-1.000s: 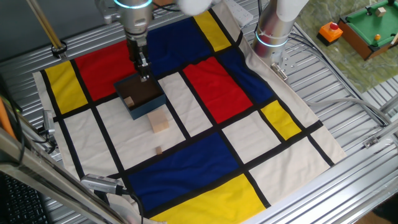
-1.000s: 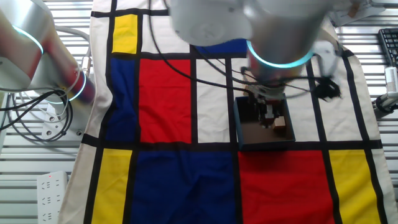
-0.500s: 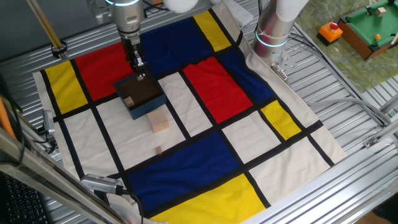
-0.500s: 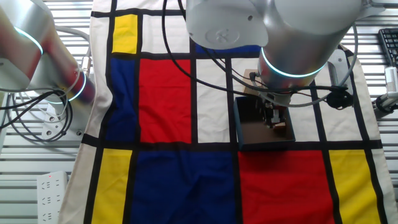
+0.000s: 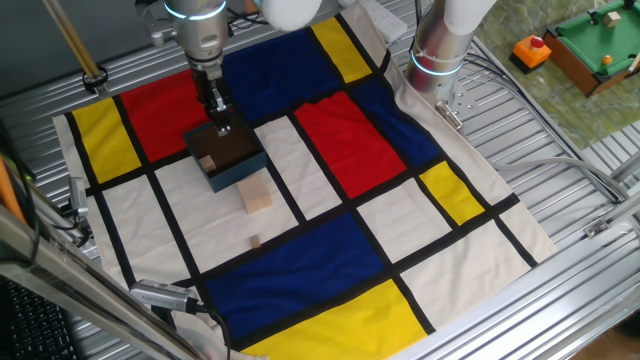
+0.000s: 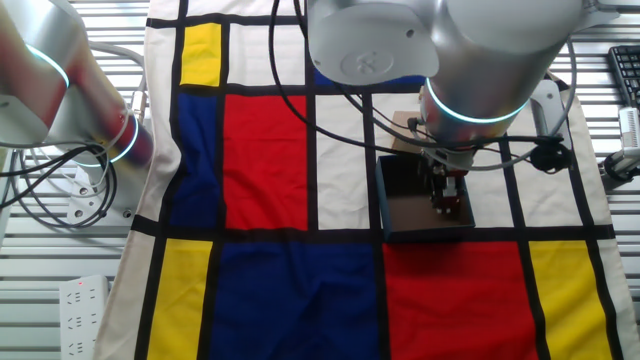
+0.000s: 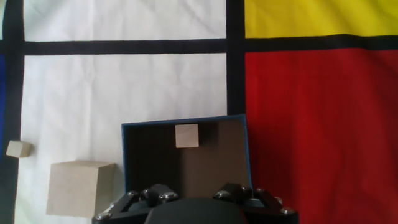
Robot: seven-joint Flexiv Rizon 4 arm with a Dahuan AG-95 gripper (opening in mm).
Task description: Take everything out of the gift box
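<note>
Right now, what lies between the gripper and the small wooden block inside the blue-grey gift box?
Only bare dark box floor, the hand view shows. The gripper hangs over the blue-grey gift box edge; the small wooden block sits near the opposite wall.

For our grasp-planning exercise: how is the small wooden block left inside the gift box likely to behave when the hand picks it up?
The small wooden block looks rigid with flat faces, so it should neither flex nor roll. It sits against a wall of the gift box, so a finger may nudge the light-looking box. The hand hovers above.

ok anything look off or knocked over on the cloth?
Nothing stands out. The gift box sits flat and upright with one small block inside; the beige cube and a tiny block lie beside it on the cloth.
</note>
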